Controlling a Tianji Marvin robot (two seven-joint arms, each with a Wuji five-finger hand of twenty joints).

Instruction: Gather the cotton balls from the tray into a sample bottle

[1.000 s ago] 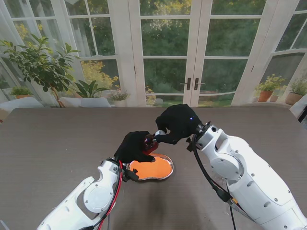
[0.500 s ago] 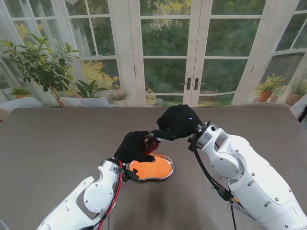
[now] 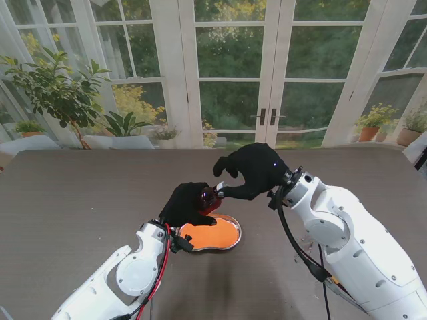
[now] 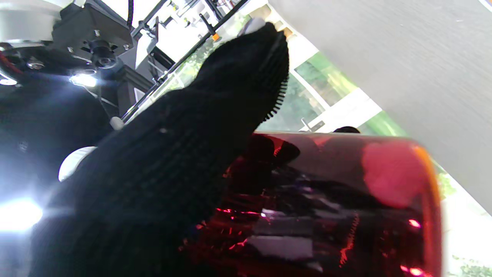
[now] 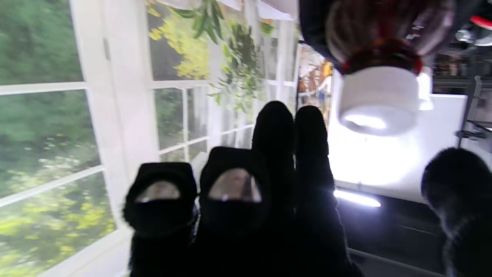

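Left hand (image 3: 188, 205) wrapped round red bottle (image 3: 209, 198), above far end of orange-lined tray (image 3: 212, 234). Right hand (image 3: 250, 171) beside bottle mouth, fingers spread, thumb near white cap (image 3: 219, 186).

No readable text, labels, brands or numbers in any view. Sample bottle (image 3: 208, 198) glass and its white cap (image 5: 378, 100) plain, no print seen. Tray (image 3: 212, 235), bench (image 3: 80, 193), black gloves and white arm shells unmarked. Wrist views too blurred for fine print.
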